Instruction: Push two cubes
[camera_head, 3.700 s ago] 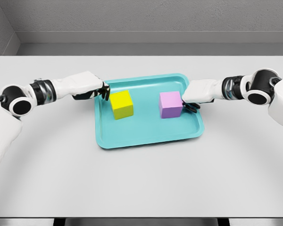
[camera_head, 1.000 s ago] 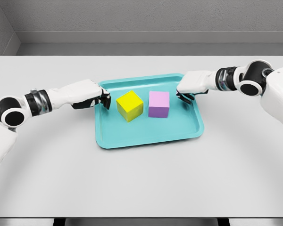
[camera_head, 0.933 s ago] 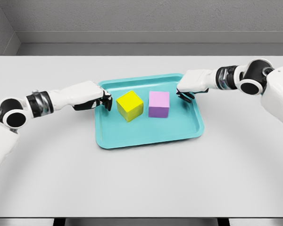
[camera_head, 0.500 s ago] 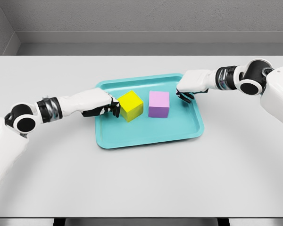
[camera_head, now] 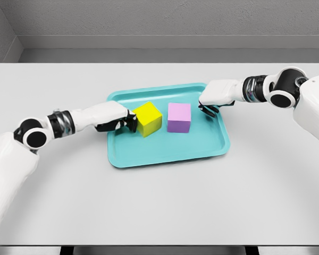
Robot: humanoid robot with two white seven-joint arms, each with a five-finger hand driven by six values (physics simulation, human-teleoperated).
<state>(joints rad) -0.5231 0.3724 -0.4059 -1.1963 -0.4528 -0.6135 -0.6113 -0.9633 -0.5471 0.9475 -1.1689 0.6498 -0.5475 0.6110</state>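
A yellow cube [camera_head: 149, 118] and a purple cube [camera_head: 179, 117] sit close together near the middle of a teal tray [camera_head: 167, 151], a narrow gap between them. My left hand [camera_head: 126, 121] has its fingers curled and presses against the yellow cube's left face, holding nothing. My right hand [camera_head: 208, 108] hovers over the tray's far right part with curled fingers, a short way to the right of the purple cube and not touching it.
The tray lies on a white table [camera_head: 159, 207] with a grey wall behind. Both white arms stretch in from the sides over the table.
Since the earliest frame both cubes have slid toward the tray's middle. In the last second my left hand stayed at the yellow cube's side; the right hand stayed put.
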